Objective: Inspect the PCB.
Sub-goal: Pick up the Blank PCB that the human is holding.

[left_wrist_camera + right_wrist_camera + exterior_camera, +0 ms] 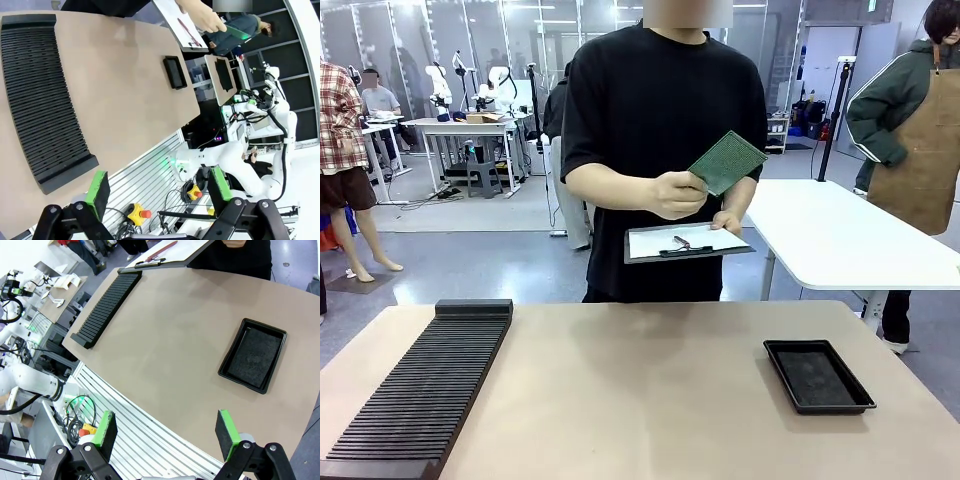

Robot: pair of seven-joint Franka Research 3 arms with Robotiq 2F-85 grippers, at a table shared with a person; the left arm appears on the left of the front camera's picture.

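Front view first: the PCB [727,162] is being held tilted in the air by the person's hand [677,194]. It is being pinched near one lower corner only, above a clipboard [687,242] being carried in the other hand [728,219], beyond the table's far edge. The largest risk is being judged a drop: with so small a hold, the thin board could be let slip onto the clipboard or the floor. A lesser risk is being seen in any handover. Both pincers are being held spread wide with nothing between the pads, the left gripper [159,186] and the right gripper [166,431] alike, and both are well apart from the board.

A large workshop room with a grey floor is being shared with other people, a white table [840,240] standing behind. The tan table [620,400] is being occupied by a long black slotted rack [420,390] at the robot's left and a smaller black tray [818,375] at its right, well apart.
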